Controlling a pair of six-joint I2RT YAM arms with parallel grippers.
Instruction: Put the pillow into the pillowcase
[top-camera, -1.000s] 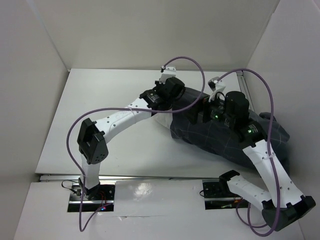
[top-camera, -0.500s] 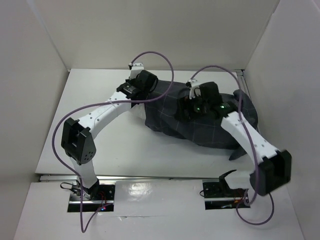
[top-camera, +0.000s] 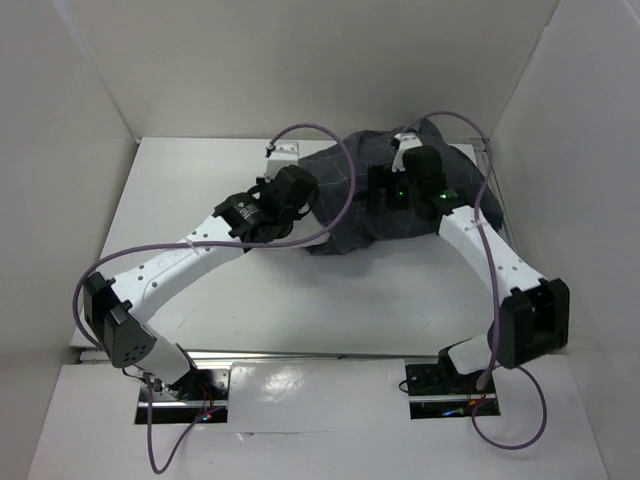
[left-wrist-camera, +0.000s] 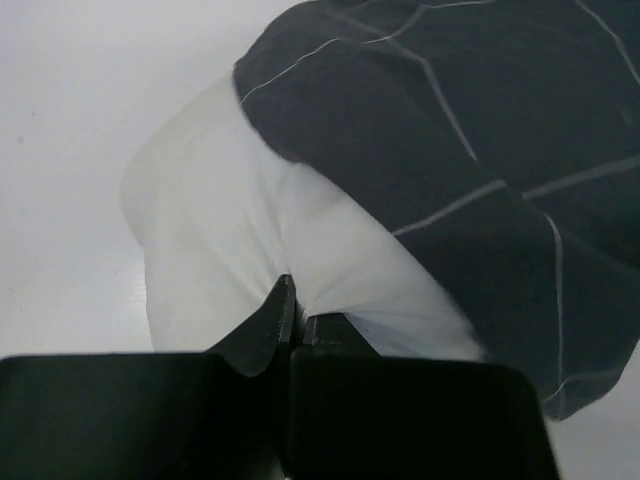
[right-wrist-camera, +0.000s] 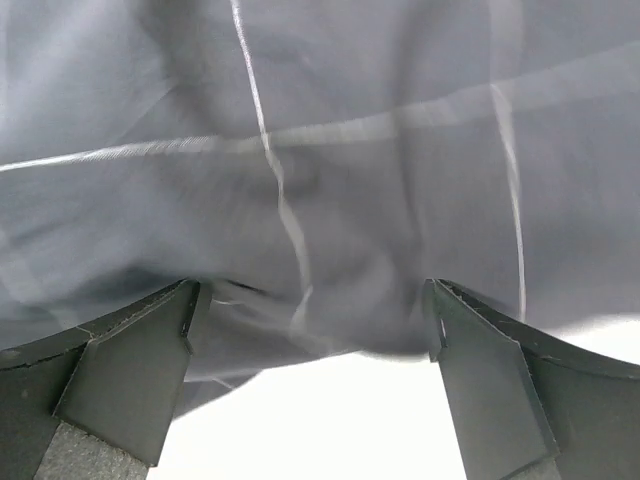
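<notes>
Pinching a corner of the soft white stuffed pillow, the left tool stayed shut; the right tool gaped wide over the charcoal grid-lined cloth pillowcase, apparently holding nothing. The bundle had shifted farther across the table, leaving only that end uncovered.
</notes>
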